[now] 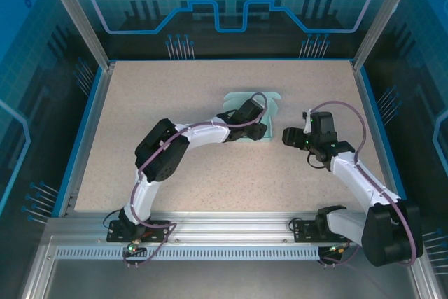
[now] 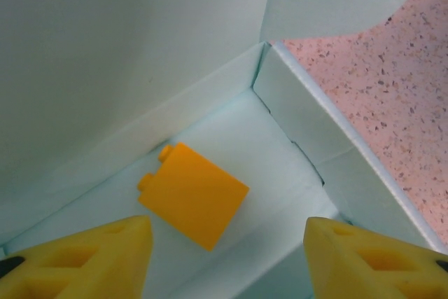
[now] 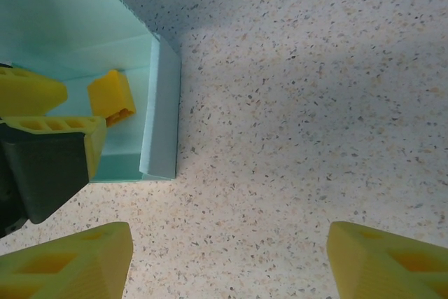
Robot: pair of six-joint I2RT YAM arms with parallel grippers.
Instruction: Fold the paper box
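Found the paper box (image 1: 234, 101) (image 2: 301, 113) (image 3: 161, 103) on the table (image 1: 140, 103), walls partly raised. Inside the paper box, saw left gripper (image 1: 253, 122) (image 2: 227, 232) released, fingers (image 2: 91, 257) apart over 1 loose orange block (image 2: 192, 194) (image 3: 112, 96). Just beside the paper box, saw right gripper (image 1: 288, 136) (image 3: 231, 243) released, empty.

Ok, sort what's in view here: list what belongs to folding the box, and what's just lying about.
Belongs to the job:
- paper box, light blue card, walls partly up

Just lying about:
- orange block, lying flat on the box's floor
- speckled table, only the work surface
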